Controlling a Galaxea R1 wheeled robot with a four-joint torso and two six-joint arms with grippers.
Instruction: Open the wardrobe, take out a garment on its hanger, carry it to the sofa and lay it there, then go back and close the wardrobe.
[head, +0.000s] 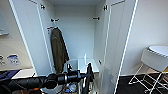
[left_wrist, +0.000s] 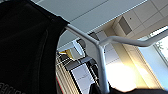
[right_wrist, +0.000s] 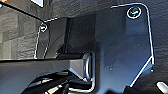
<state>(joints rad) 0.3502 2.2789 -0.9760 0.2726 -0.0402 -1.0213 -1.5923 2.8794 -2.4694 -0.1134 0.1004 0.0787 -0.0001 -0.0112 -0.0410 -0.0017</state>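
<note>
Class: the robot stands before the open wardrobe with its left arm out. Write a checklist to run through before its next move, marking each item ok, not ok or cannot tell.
1. Wardrobe doors open: ok.
2. Black garment off the rail, at the left arm: ok.
3. Garment on its white hanger: ok.
4. Left gripper's hold on the hanger: cannot tell.
5. Olive jacket left hanging inside: ok.
6. White chair apart from the arm: ok.

The wardrobe (head: 75, 30) looks smooth, white and a bit shiny. The jacket (head: 58, 48) hanging on its left is soft, fuzzy cloth. The garment (left_wrist: 25, 50) is dark, matt cloth. The hanger (left_wrist: 100, 47) is smooth white.
</note>
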